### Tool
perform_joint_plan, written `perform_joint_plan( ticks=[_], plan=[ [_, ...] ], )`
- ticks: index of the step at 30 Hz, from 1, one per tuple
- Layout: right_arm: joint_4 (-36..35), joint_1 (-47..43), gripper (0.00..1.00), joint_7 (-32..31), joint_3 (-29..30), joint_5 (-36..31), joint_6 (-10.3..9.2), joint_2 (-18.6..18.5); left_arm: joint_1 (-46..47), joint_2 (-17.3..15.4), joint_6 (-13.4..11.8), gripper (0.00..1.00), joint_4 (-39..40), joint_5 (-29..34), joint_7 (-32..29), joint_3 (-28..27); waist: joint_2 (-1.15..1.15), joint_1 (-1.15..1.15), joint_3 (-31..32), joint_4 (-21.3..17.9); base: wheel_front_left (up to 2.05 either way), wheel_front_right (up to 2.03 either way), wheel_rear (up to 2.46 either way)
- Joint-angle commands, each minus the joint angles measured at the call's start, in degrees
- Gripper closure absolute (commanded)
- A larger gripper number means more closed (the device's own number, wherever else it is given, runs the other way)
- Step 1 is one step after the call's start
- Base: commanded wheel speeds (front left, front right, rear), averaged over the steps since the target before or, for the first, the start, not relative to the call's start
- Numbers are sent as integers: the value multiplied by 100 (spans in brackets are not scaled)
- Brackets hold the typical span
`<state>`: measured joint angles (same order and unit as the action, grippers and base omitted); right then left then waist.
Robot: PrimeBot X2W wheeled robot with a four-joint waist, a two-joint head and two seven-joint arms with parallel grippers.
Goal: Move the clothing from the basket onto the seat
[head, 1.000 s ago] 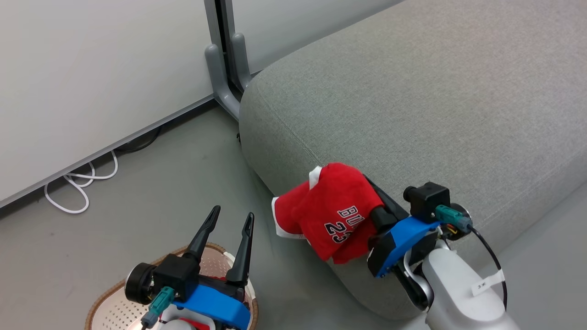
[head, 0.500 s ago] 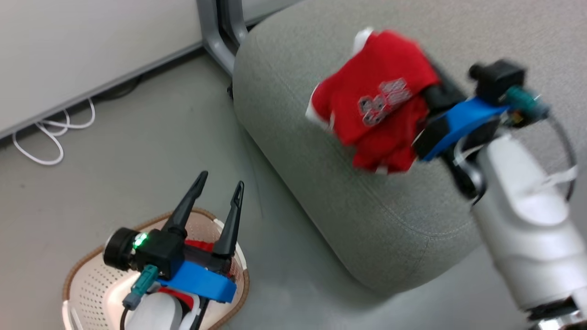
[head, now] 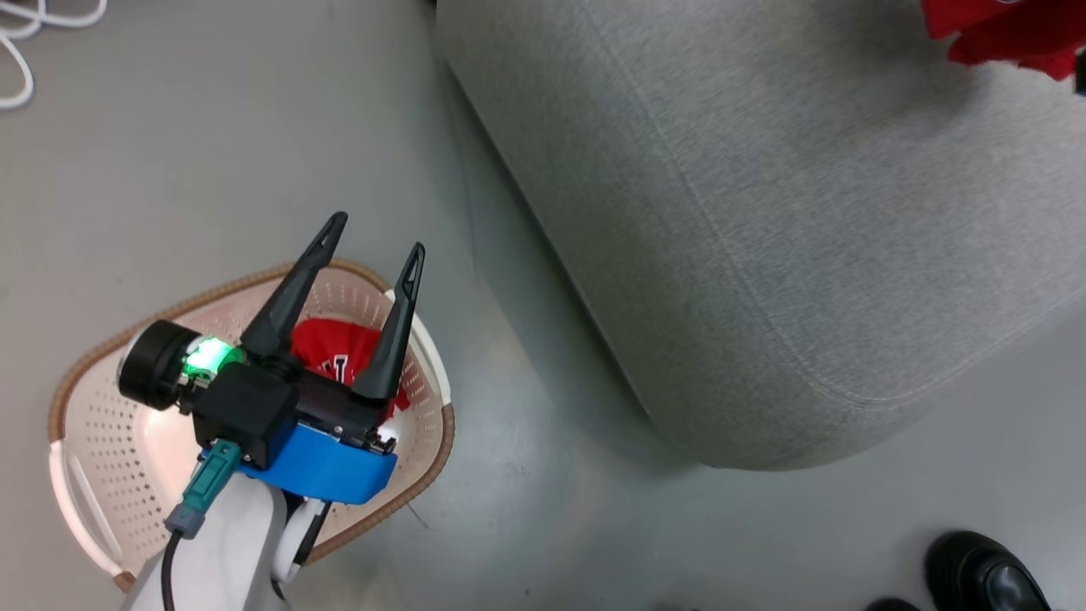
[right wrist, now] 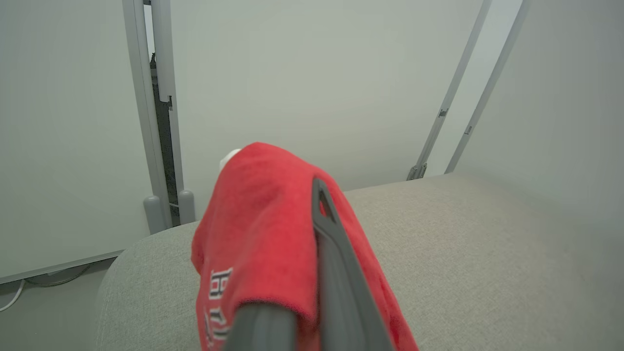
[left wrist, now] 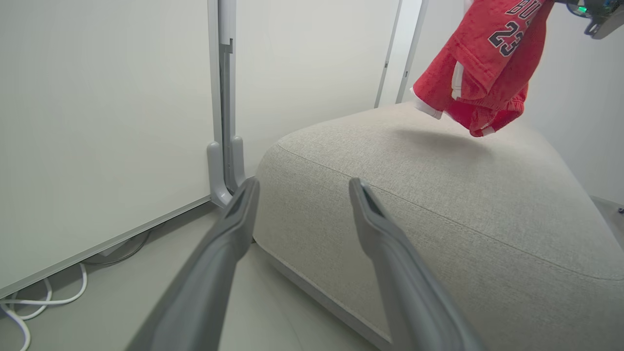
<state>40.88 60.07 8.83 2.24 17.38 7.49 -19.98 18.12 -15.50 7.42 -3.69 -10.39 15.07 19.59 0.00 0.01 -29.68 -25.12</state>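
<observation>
One piece of red clothing (left wrist: 482, 63), marked 23, hangs above the grey seat (left wrist: 414, 195) without touching it. My right gripper (right wrist: 312, 204) is shut on it; the cloth (right wrist: 263, 234) drapes over the fingers and hides one of them. In the head view its lower edge (head: 1001, 30) shows at the top right over the seat (head: 764, 212). A second red garment (head: 331, 352) lies in the cream basket (head: 445, 424) at the lower left. My left gripper (head: 377, 233) hovers open above that basket with nothing between its fingers (left wrist: 243, 195).
The basket stands on the grey floor beside the seat's rounded corner. A white cable (head: 17, 51) lies on the floor at the top left. A person's black shoe (head: 984, 577) is at the bottom right. White wall panels with a grey post (left wrist: 222, 146) stand behind the seat.
The head camera has tilted down toward the basket. My right gripper has carried the jersey from the seat's front edge up and over the seat. The left gripper stays open over the basket.
</observation>
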Motion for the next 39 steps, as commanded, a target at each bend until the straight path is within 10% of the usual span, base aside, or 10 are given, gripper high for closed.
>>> perform_joint_plan(
  ticks=[1,24,25,27,29,39],
  plan=[
    [146,104,100,129,195,69,1,-63,156,-79,5,0,104,46,16,12,0,-1,-388,152,0,0,0],
    [2024,-73,100,642,1452,-434,1,246,233,-227,-39,0,279,143,16,40,0,-1,-684,431,0,0,0],
    [1999,-74,94,642,1457,-466,1,243,239,-217,-36,0,272,148,16,48,0,-1,-677,436,0,0,0],
    [1961,-84,18,643,1453,-526,1,248,250,-197,-35,0,266,151,16,54,0,-1,-662,447,0,0,0],
    [1944,-93,0,643,1454,-550,1,252,251,-187,-35,0,264,148,16,52,0,-1,-654,453,0,0,0],
    [1882,-199,0,644,1427,-668,1,299,285,-80,-31,0,214,146,16,23,0,-1,-608,469,0,0,0]
  ],
)
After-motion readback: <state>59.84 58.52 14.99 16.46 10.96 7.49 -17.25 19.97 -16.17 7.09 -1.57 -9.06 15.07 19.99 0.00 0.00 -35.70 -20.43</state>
